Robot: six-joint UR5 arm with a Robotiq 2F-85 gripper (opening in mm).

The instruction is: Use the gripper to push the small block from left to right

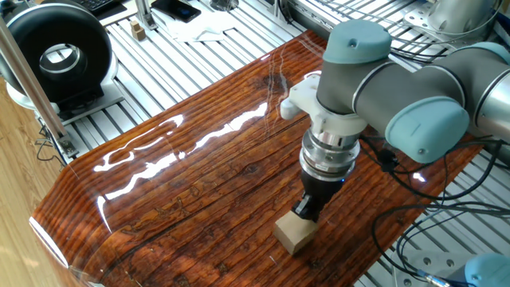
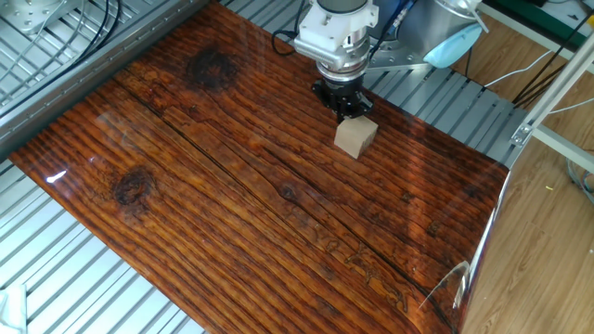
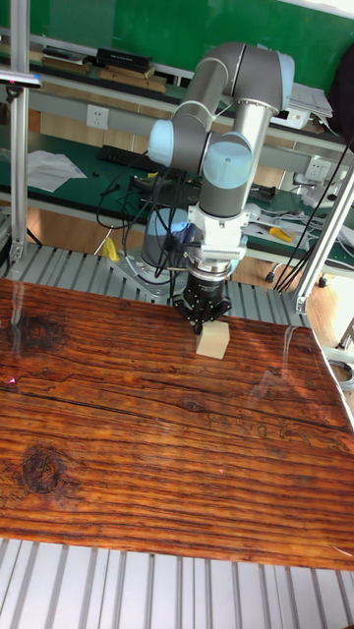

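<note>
The small block (image 1: 292, 233) (image 2: 355, 136) (image 3: 212, 338) is a plain light-tan wooden cuboid lying on the dark wood tabletop (image 2: 232, 186). My gripper (image 1: 309, 208) (image 2: 343, 100) (image 3: 202, 314) points straight down with its black fingers together, tips touching the block's side. Nothing sits between the fingers. In the tall fixed view the gripper stands just left of and behind the block.
The tabletop's edge (image 1: 374, 239) lies close to the block, with metal slats (image 2: 445, 93) beyond. A black round device (image 1: 56, 52) and a tiny wooden piece (image 1: 139, 32) rest off the table. Cables (image 1: 430, 231) trail near the arm.
</note>
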